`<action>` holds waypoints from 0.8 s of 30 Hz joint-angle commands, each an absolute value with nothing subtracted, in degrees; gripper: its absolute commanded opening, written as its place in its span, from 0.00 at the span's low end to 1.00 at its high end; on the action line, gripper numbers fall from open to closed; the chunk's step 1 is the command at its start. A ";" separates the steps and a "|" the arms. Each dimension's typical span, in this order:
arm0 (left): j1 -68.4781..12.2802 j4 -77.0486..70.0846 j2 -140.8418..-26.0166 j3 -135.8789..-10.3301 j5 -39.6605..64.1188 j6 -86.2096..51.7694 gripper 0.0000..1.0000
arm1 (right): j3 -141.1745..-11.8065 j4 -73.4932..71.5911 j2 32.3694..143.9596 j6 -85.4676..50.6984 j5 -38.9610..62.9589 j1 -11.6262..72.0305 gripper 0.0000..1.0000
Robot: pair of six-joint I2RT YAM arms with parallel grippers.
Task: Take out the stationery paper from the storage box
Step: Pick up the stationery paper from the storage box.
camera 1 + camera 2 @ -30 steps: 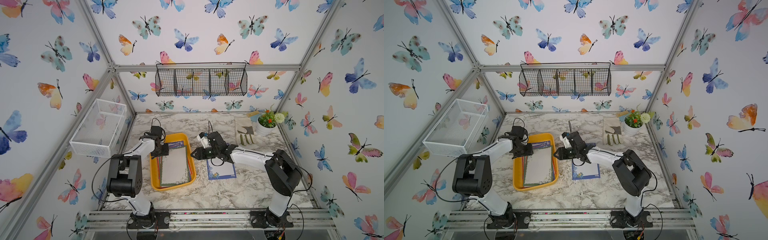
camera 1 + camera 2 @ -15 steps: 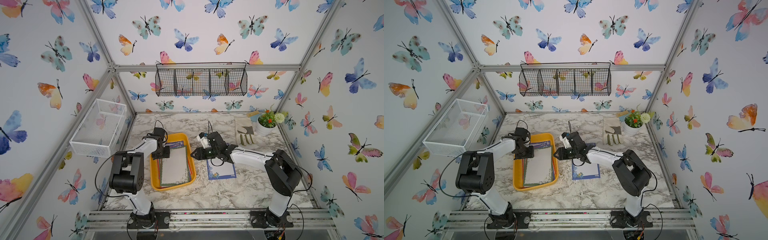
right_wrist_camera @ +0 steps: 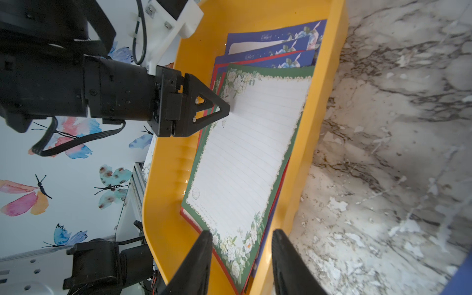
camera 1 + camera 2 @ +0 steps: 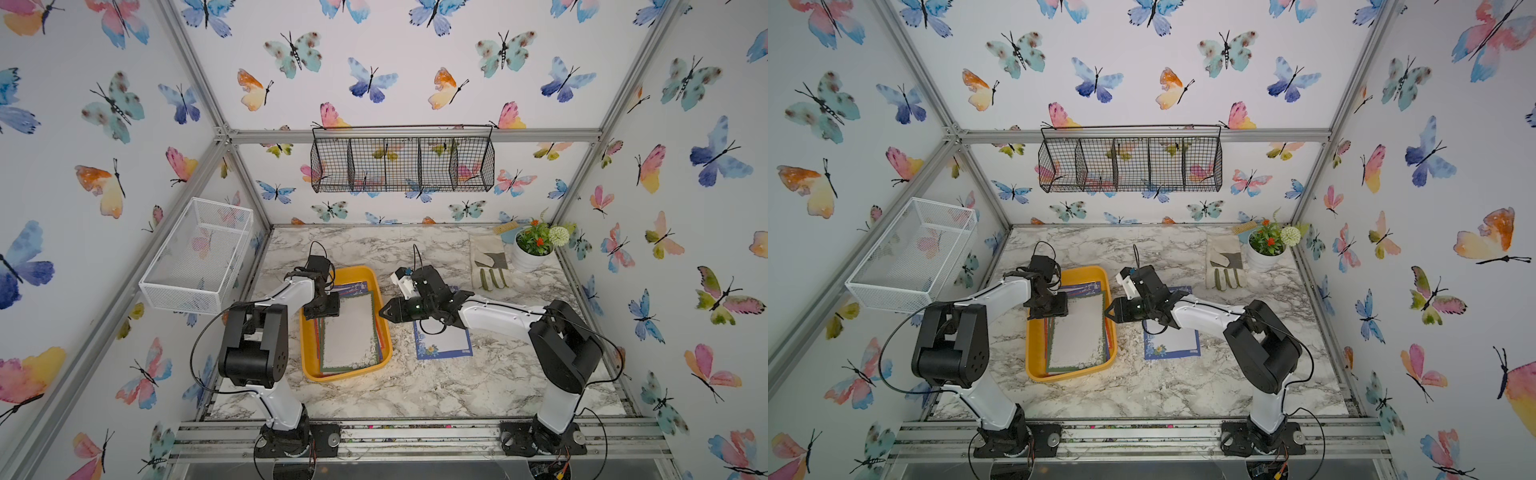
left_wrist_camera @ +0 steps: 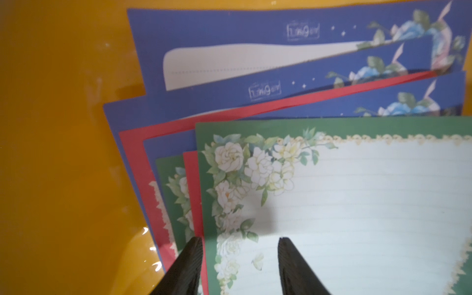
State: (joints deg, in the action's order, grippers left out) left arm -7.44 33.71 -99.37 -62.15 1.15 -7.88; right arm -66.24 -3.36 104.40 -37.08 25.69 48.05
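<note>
The storage box [image 4: 345,376] [image 4: 1071,376] is a yellow tray left of the table's middle. In it lies a fanned stack of stationery paper [image 4: 349,332] [image 4: 1077,334] with a green floral sheet [image 5: 357,204] [image 3: 250,153] on top and red and blue sheets under it. My left gripper [image 4: 328,308] [image 5: 240,238] is open, low over the far left part of the stack, with its fingers either side of the green sheet's edge. My right gripper [image 4: 382,311] [image 3: 241,233] is open at the tray's right wall, held higher than the sheets and not around any of them. One blue-bordered sheet [image 4: 442,345] [image 4: 1171,343] lies on the table under the right arm.
A white mesh basket [image 4: 197,253] hangs on the left wall and a black wire basket [image 4: 403,162] on the back wall. A work glove [image 4: 488,264], a white flower pot [image 4: 534,249] and a brush [image 4: 505,227] sit at the back right.
My left gripper has shifted a little further into the tray, over the sheets. The right gripper has stayed at the tray's right wall.
</note>
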 commanded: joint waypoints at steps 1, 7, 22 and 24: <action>-8.25 35.26 -101.04 -63.36 1.15 -7.12 0.51 | -66.84 -1.96 104.10 -37.28 25.41 48.68 0.42; -8.83 36.34 -102.41 -63.72 -0.28 -7.03 0.51 | -67.24 -1.48 104.10 -37.05 25.22 49.10 0.42; -8.85 36.29 -102.16 -64.01 1.32 -7.16 0.51 | -69.12 1.57 106.58 -34.53 19.62 49.15 0.37; -8.84 36.30 -102.18 -63.98 1.54 -7.21 0.51 | -69.96 2.67 107.33 -33.87 18.85 49.13 0.36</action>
State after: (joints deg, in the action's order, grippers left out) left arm -8.64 34.70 -101.54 -63.11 0.95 -7.68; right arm -68.18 -0.19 105.82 -35.66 22.00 48.80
